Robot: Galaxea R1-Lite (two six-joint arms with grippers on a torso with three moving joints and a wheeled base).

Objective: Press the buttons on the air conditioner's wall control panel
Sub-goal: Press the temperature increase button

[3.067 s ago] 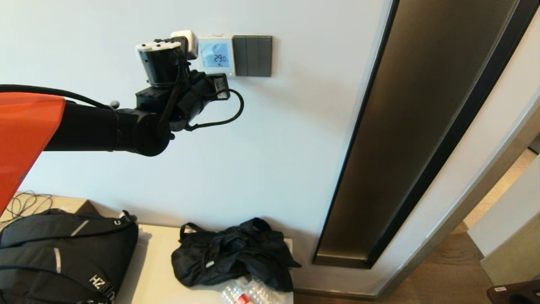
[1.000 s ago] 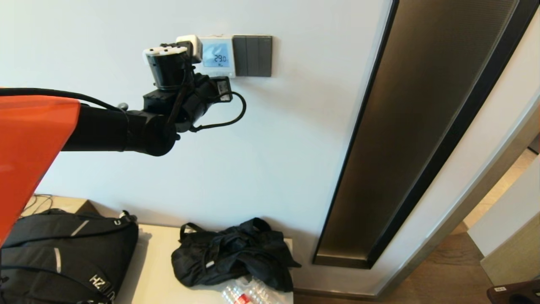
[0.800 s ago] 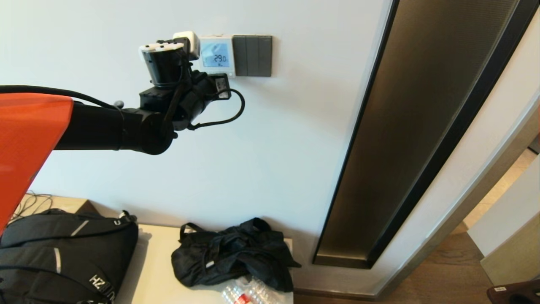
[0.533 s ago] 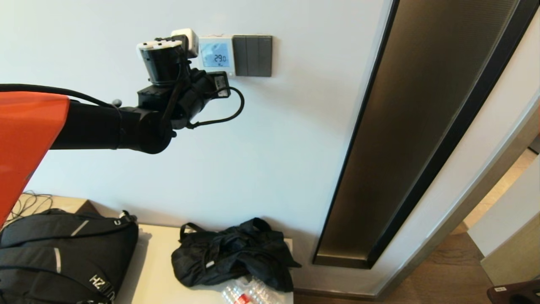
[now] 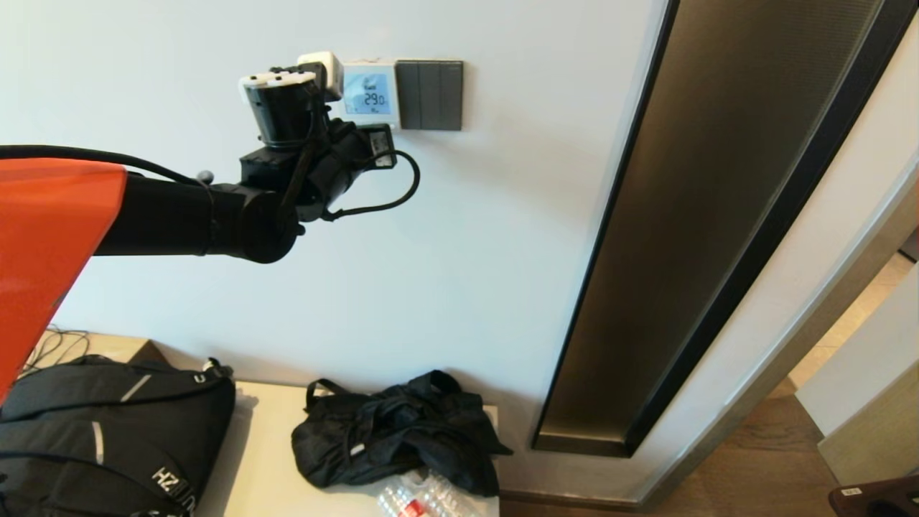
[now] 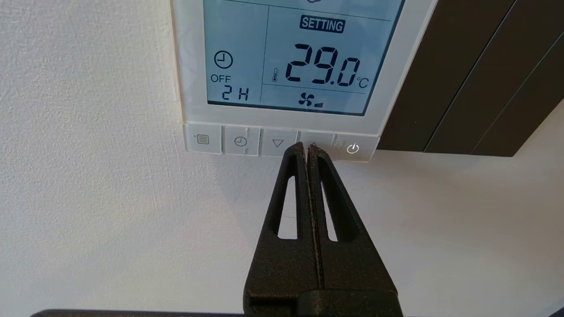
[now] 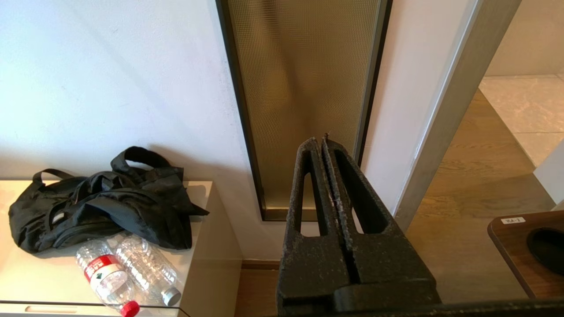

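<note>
The white wall control panel (image 5: 368, 93) shows 29.0 on its lit blue screen (image 6: 304, 53). Under the screen runs a row of buttons: menu (image 6: 202, 139), clock (image 6: 240, 141), down arrow (image 6: 277, 143) and power (image 6: 352, 149). My left gripper (image 6: 307, 147) is shut and empty, its joined tips on the button between the down arrow and the power button, covering its mark. In the head view the left wrist (image 5: 301, 143) hides the fingers and the panel's lower left corner. My right gripper (image 7: 320, 140) is shut and empty, held low and away from the panel.
A dark grey switch plate (image 5: 429, 95) adjoins the panel's right side. A tall dark glass strip (image 5: 711, 215) runs down the wall. Below, a low white cabinet (image 5: 266, 459) holds a black backpack (image 5: 108, 438), a crumpled black bag (image 5: 395, 431) and plastic bottles (image 7: 128, 268).
The left arm stayed at the panel and barely moved. The display still reads 29.0.
</note>
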